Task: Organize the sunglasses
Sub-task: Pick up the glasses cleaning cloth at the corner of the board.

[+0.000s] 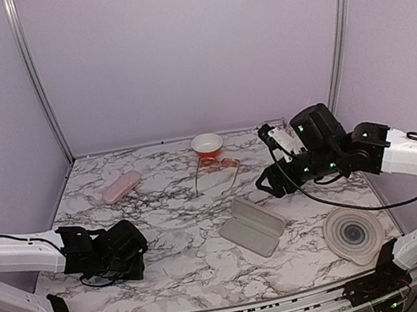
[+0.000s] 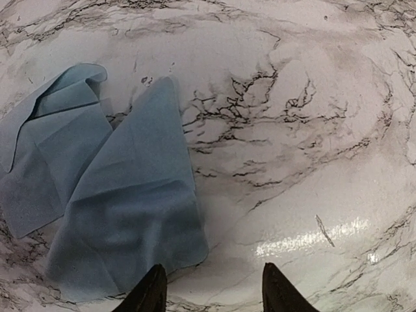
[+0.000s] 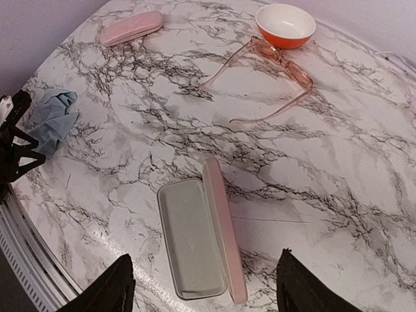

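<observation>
1. Sunglasses point(image 3: 276, 68) with orange-brown lenses lay on the marble table point(image 1: 177, 209) near its far edge, both arms unfolded and pointing toward the near side.
2. Their front sat just beside a small bowl point(image 3: 286, 25), red outside and white inside; whether the two touched could not be told.
3. A second, pale pair point(image 3: 393, 58) showed only as a faint thin wire outline at the right edge of the right wrist view, too faint to describe further.
4. An open case point(image 3: 198, 240) lay flat near the middle of the table, nearer than the tinted pair and apart from it, with its grey lining up and nothing inside.
5. A closed pink case point(image 1: 120, 187) lay toward the far left, well apart from both pairs.
6. A light blue cloth point(image 2: 123, 201) lay crumpled on the near left part of the table.
7. The left gripper point(image 2: 214, 292) hung low over the table at the cloth's edge, its fingers apart with nothing between them.
8. The right gripper point(image 3: 211, 292) was raised above the open case, its fingers spread wide and holding nothing.
9. A pale round dish point(image 1: 352, 234) sat on the near right of the table, below the right arm.
</observation>
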Robot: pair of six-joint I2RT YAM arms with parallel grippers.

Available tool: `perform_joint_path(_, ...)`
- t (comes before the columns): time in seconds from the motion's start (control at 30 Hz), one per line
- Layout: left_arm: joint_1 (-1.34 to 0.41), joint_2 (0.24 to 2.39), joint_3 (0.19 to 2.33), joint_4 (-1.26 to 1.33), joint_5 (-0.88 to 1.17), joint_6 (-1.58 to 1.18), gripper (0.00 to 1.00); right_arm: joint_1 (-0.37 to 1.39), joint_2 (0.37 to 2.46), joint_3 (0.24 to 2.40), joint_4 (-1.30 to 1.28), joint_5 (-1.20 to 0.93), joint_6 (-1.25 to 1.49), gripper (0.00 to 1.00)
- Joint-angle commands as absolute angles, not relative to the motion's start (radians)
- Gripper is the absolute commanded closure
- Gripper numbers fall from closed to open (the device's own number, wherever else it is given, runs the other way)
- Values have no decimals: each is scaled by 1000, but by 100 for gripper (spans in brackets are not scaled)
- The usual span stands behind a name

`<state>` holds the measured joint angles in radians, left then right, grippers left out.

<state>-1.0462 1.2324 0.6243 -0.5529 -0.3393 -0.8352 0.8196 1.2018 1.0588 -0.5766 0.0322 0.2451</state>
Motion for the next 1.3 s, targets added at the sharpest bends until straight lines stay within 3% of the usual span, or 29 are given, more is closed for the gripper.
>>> perform_joint_path(0.0,-1049,1297,673,-599,-375,-876,52,821,1183,1040,-536,20,262,28)
perform_joint_path(0.33,-1036,1381,701,-599,-428,-919,62,823,1206,1027,-512,5,243,28)
perform_joint_path(1.13,-997,1499,668,-504,-438,-905,72,821,1265,1052,-507,-26,201,28)
perform_joint_path(1.27,-997,1496,666,-499,-433,-905,84,822,1264,1055,-509,-28,197,28)
